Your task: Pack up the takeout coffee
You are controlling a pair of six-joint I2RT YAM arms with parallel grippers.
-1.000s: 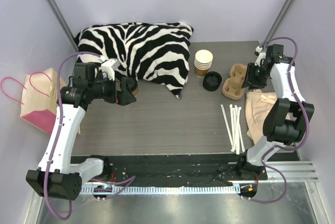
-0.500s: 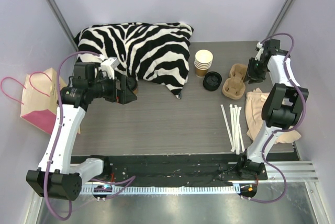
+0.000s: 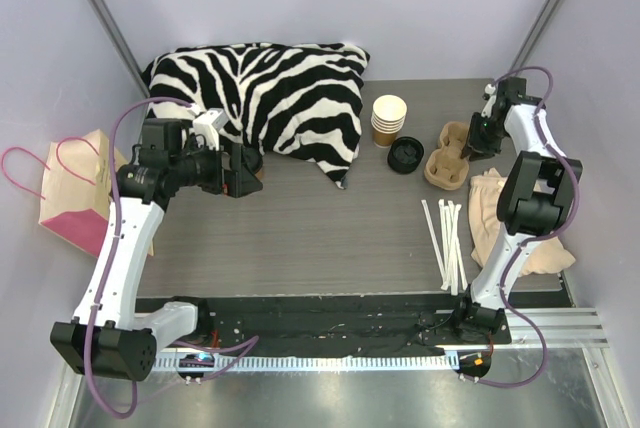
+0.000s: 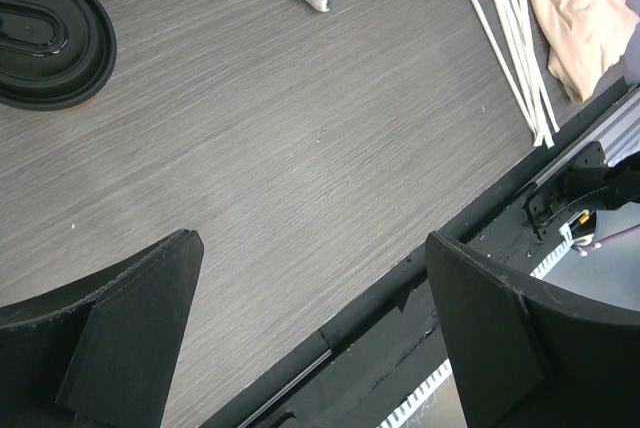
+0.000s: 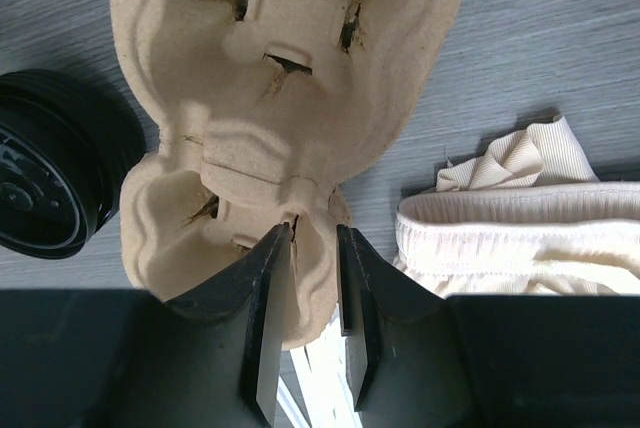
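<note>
left tool (image 4: 310, 243) wide open, empty, way left of the cup carrier (image 5: 290, 98), right tool (image 5: 311, 238) nearly closed astride its rim, grip unclear

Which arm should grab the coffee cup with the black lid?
Left. The left claw hangs open right beside the small brown paper cup with the round black lid. The right claw is far off, over the tan cardboard cup tray.

right gripper (image 3: 474, 144) at pulp cup carrier (image 3: 446, 158) (far right), cup stack (image 3: 388, 120) beside black lids (image 3: 406, 155); straws (image 3: 446, 240) nearer
</note>
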